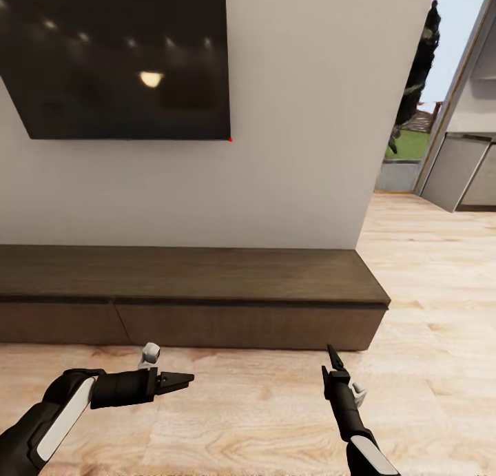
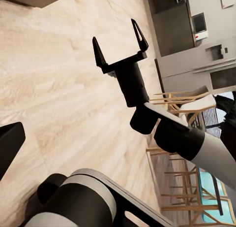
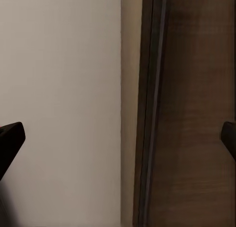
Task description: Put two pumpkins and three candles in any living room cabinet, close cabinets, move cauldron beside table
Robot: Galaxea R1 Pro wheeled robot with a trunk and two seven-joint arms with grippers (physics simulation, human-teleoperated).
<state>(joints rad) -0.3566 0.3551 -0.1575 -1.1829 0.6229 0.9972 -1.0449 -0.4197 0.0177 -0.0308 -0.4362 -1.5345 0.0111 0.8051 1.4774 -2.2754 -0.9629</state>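
Observation:
The cabinet (image 1: 193, 276) is a low, long dark-brown unit standing against the white wall, and its plain fronts look closed. My left gripper (image 1: 180, 378) hovers over the floor in front of it, pointing right, open and empty. My right gripper (image 1: 333, 360) points at the cabinet's right part. The left wrist view shows the right gripper (image 2: 118, 41) with its fingers spread wide and nothing between them. The right wrist view looks closely at the cabinet's brown wood (image 3: 196, 113) beside the pale wall. The pumpkins, candles, cauldron and table are out of view.
A large dark TV (image 1: 124, 56) hangs on the wall above the cabinet. Light wooden floor (image 1: 241, 421) lies between me and the cabinet. To the right an opening leads to grey kitchen units (image 1: 458, 173). Wooden chairs (image 2: 179, 101) appear in the left wrist view.

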